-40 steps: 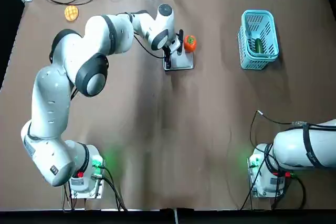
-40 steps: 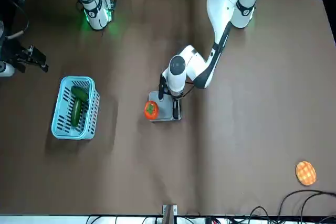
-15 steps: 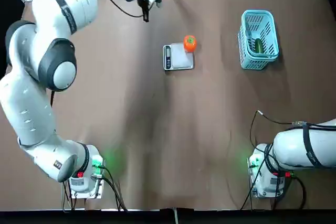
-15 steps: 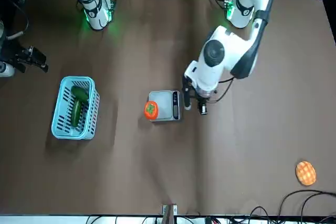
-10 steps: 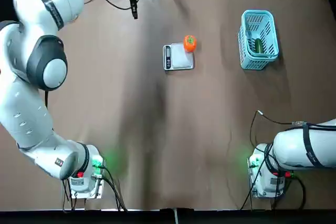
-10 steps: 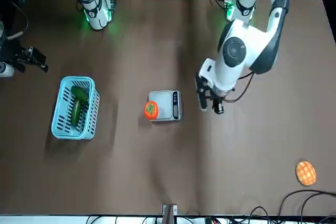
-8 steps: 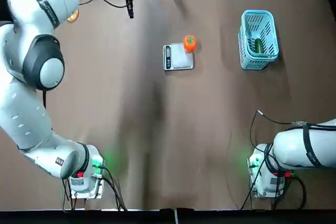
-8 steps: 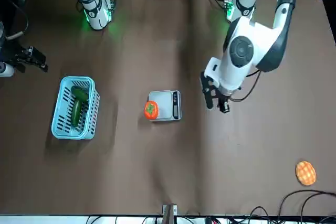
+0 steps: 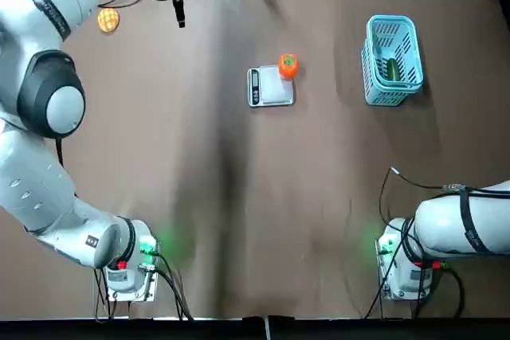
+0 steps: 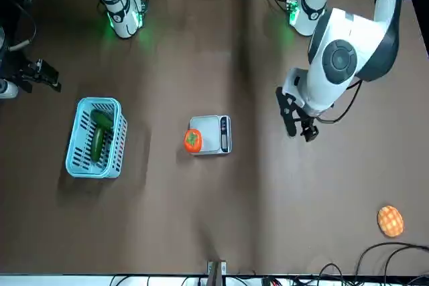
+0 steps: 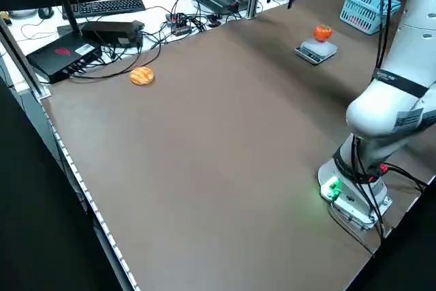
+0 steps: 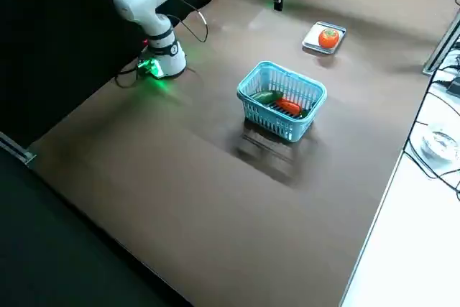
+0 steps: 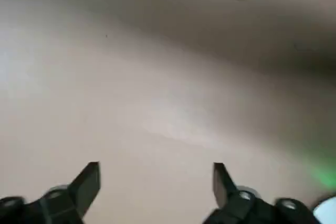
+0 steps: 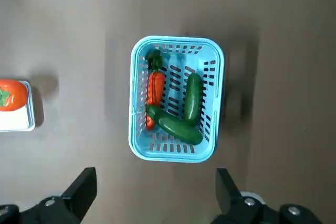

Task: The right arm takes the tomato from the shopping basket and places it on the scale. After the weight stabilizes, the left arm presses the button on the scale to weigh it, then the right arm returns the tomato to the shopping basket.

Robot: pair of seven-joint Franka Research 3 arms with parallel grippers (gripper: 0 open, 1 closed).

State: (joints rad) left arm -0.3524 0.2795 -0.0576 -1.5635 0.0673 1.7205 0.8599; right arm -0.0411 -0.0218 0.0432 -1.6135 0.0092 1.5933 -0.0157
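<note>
The orange-red tomato (image 9: 288, 65) (image 10: 192, 140) (image 14: 10, 95) rests on the far right corner of the small silver scale (image 9: 269, 89) (image 10: 214, 133) at the table's far middle. To the scale's right stands the light-blue shopping basket (image 9: 390, 20) (image 10: 98, 102) (image 14: 176, 39). My left gripper (image 9: 179, 15) (image 10: 300, 132) (image 13: 156, 171) hangs open and empty, well to the left of the scale near the far edge. In the right wrist view my right gripper (image 14: 153, 174) is open and empty, high above the basket.
The basket holds green cucumbers (image 14: 193, 98) and a carrot (image 14: 156, 90). A yellow-orange disc (image 9: 108, 19) (image 10: 390, 220) lies at the far left corner. Cables and electronics (image 11: 102, 32) line the far edge. The arm bases (image 9: 127, 272) stand at the near edge.
My left gripper has lifted off the scale's display edge and swung away to the left, toward the far edge. The tomato, scale, basket and right arm have not moved.
</note>
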